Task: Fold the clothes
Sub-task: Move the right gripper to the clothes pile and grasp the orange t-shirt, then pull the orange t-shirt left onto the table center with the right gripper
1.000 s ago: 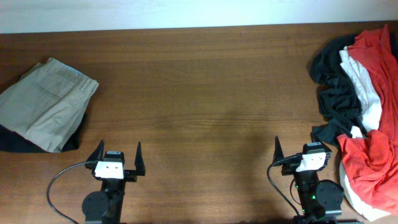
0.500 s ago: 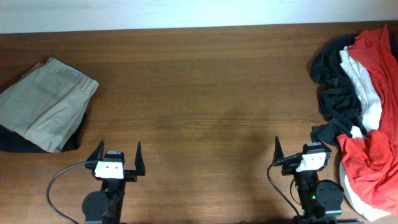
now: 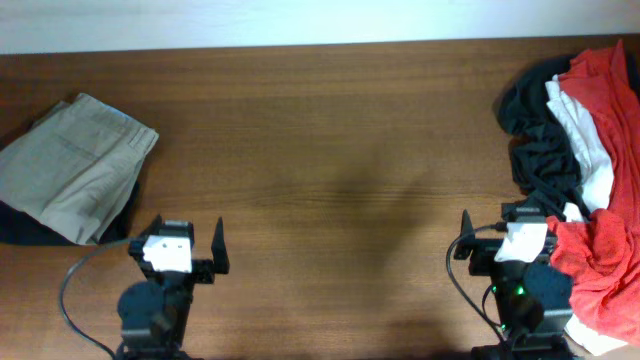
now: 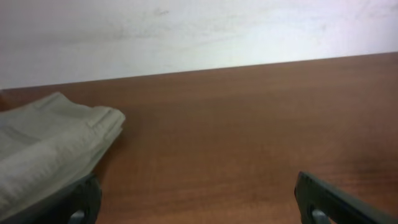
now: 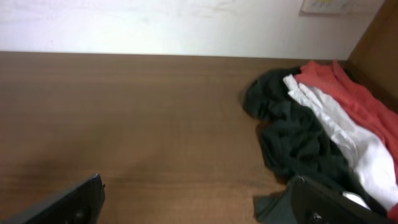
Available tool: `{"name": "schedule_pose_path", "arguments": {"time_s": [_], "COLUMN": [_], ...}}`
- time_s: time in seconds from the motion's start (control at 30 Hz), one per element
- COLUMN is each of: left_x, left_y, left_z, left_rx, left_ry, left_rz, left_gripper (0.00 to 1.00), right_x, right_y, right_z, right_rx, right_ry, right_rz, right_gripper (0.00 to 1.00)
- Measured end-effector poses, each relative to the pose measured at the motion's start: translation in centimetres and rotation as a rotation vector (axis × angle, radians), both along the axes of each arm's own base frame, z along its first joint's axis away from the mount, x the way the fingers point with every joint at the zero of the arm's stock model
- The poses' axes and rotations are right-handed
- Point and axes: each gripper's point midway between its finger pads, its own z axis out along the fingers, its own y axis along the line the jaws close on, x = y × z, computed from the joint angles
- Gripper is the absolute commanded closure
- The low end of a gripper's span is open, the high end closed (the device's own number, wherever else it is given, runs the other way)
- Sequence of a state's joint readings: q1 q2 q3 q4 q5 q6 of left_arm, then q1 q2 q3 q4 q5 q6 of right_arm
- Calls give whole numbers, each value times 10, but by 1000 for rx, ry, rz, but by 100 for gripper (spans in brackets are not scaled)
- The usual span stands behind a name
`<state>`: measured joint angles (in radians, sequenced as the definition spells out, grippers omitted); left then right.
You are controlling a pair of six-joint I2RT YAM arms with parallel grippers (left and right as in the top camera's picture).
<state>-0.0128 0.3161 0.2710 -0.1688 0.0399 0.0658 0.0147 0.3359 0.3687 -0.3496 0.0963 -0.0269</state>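
A heap of unfolded clothes lies at the table's right edge: a dark garment (image 3: pixel 540 145), a white one (image 3: pixel 585 140) and red ones (image 3: pixel 600 260). In the right wrist view the dark garment (image 5: pixel 292 134), the white one (image 5: pixel 348 134) and a red one (image 5: pixel 354 93) lie ahead to the right. A folded khaki garment (image 3: pixel 75 165) rests on a dark folded one (image 3: pixel 20 228) at the left; the khaki one also shows in the left wrist view (image 4: pixel 43 143). My left gripper (image 3: pixel 185 238) (image 4: pixel 202 208) is open and empty. My right gripper (image 3: pixel 505 222) (image 5: pixel 199 208) is open and empty, its right finger beside the heap.
The brown wooden table (image 3: pixel 330 130) runs to a white wall (image 4: pixel 199 31) at the back. A wooden panel (image 5: pixel 379 43) stands at the far right behind the heap. Cables trail from both grippers toward the front edge.
The left arm has risen a little. The right arm has shifted right and forward toward the clothes heap. Both grippers stay open.
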Motion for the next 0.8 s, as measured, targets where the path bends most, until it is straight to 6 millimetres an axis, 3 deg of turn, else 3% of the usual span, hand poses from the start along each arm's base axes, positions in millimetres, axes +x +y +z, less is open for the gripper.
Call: {"name": "schedule_pose_path", "arguments": {"time_s": [0.1, 0.23, 0.27, 0.33, 0.37, 0.43, 0.47, 0.57, 0.63, 0.67, 0.7, 0.73, 0.8], "left_x": [23, 52, 56, 61, 61, 62, 62, 62, 62, 62, 62, 62, 62], "left_y": [0, 0, 0, 0, 0, -1, -1, -1, -1, -1, -1, -1, -1], "left_z": [15, 3, 1, -11, -11, -10, -10, -10, -10, -10, -10, -10, -10], "left_rx": [1, 5, 5, 6, 5, 4, 4, 4, 4, 4, 4, 4, 4], "left_ry": [176, 493, 519, 571, 570, 567, 567, 565, 564, 564, 564, 564, 564], "left_rz": [4, 4, 4, 4, 3, 1, 1, 1, 1, 1, 1, 1, 1], "left_gripper": [1, 1, 1, 1, 1, 1, 1, 1, 1, 1, 1, 1, 1], "right_x": [19, 59, 64, 57, 46, 27, 1, -10, -9, -3, -2, 0, 4], "right_y": [-2, 5, -3, -69, -113, -158, -204, -244, -255, -258, -258, -259, -261], "right_z": [3, -1, -8, -39, -52, -70, -91, -108, -122, -130, -135, -136, -135], "right_rx": [-8, 7, 2, 17, 78, 149, 219, 303, 340, 349, 352, 351, 353], "right_ry": [247, 498, 527, 635, 664, 701, 730, 689, 685, 678, 690, 682, 664], "right_rz": [-11, 22, -24, -355, -552, -739, -922, -1037, -1052, -1048, -1042, -1040, -1036], "right_gripper": [1, 1, 1, 1, 0, 5, 9, 14, 42, 71, 88, 96, 96]}}
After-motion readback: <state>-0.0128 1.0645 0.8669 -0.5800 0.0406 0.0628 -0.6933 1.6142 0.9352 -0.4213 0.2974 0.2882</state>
